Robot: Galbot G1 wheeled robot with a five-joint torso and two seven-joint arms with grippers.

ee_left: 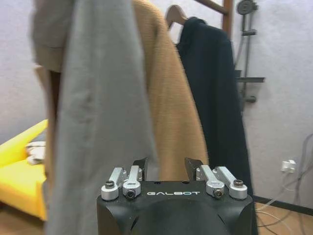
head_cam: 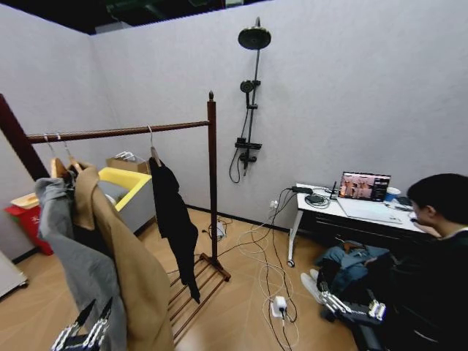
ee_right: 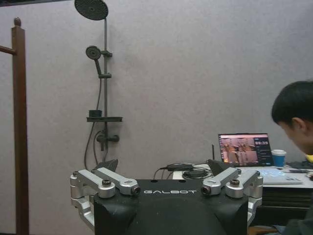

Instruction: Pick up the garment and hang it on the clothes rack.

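Note:
The black garment (head_cam: 173, 213) hangs limp from a wooden hanger (head_cam: 154, 154) on the bar of the clothes rack (head_cam: 212, 168), close to its right post. Left of it on the same bar hang a long tan coat (head_cam: 128, 274) and a grey hooded top (head_cam: 73, 252). My left gripper (head_cam: 89, 316) is low at the front left, open and empty, just before the grey top. In the left wrist view that gripper (ee_left: 167, 164) faces the grey top (ee_left: 98, 112) and tan coat, with the garment (ee_left: 215, 103) farther off. My right gripper (head_cam: 325, 298) is low on the right, open (ee_right: 164, 165), holding nothing.
A yellow bin (head_cam: 130, 181) and a red box (head_cam: 25, 219) stand behind the rack. Cables and a power strip (head_cam: 279, 303) lie on the floor right of the rack's base. A desk with a laptop (head_cam: 363, 186) and a seated person (head_cam: 439, 248) fill the right side.

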